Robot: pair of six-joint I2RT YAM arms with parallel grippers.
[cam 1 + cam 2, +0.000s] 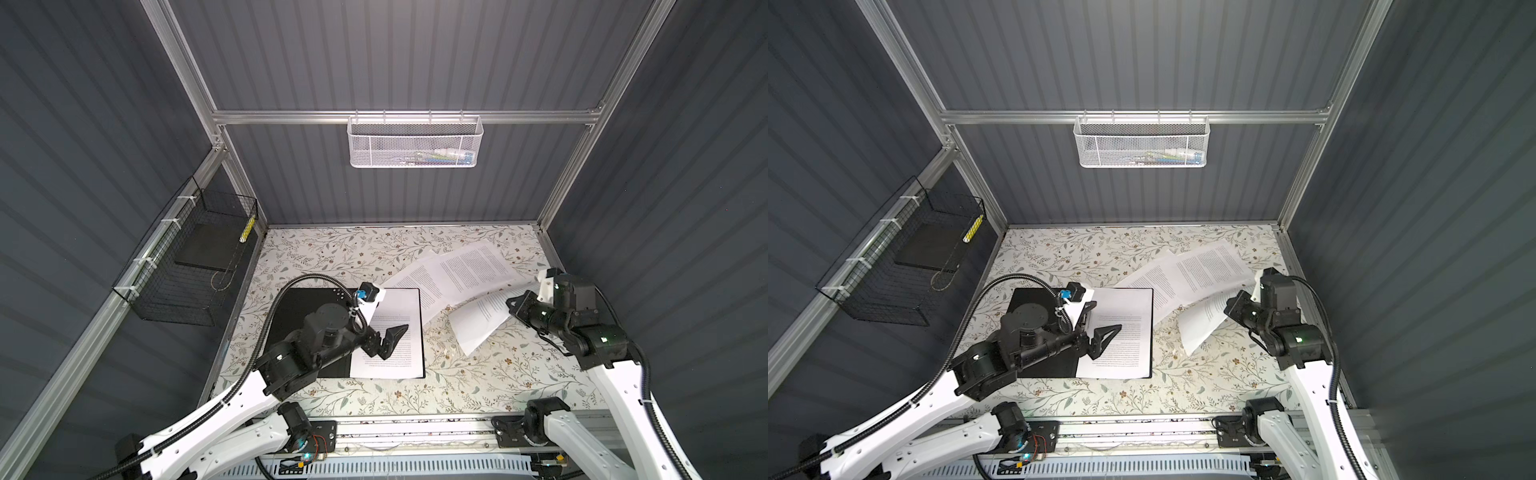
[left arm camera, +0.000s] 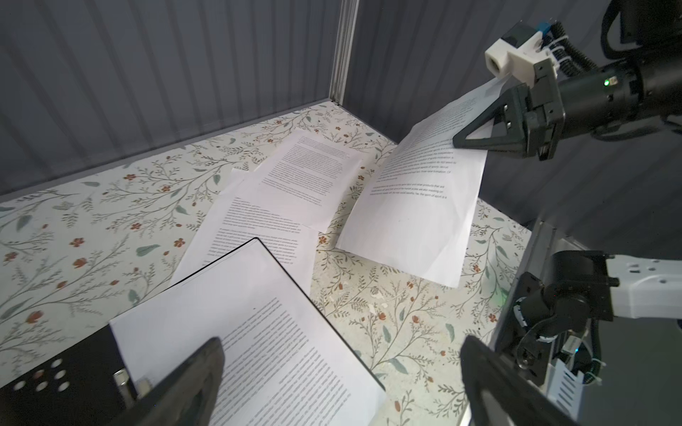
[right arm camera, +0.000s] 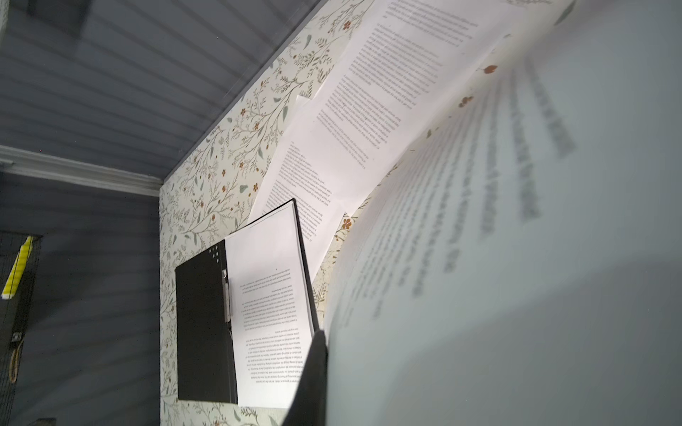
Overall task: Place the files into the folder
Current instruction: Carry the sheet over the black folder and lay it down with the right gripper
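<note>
Broadly, the floral table (image 1: 332, 257) carries everything. The folder (image 1: 293, 303) lies open and flat from 9 o'clock to the centre in both top views. Its black inside faces up, which I judge is so that sheets can be laid straight onto its right-hand half.

One filed sheet (image 1: 395, 303) already rests squarely on that half. At 1 to 2 o'clock the loose sheets (image 1: 469, 266) overlap in a loose fan, and the lowest one runs under the folder's far corner.

At 3 o'clock the held sheet (image 1: 478, 320) hangs curved from one edge, its free corner drooping toward the table. A grip on one edge suits carrying it across to the folder.

The right gripper (image 2: 461, 139) has its jaws pressed together on that sheet's edge. The left gripper (image 1: 1106, 316) is spread wide above the filed sheet, probably ready to steady it; it does not touch it.

Counted, there is one folder and two grippers. I am sure of four sheets: one filed, one held, two lying. A sliver beside the lying pair may be a fifth.
</note>
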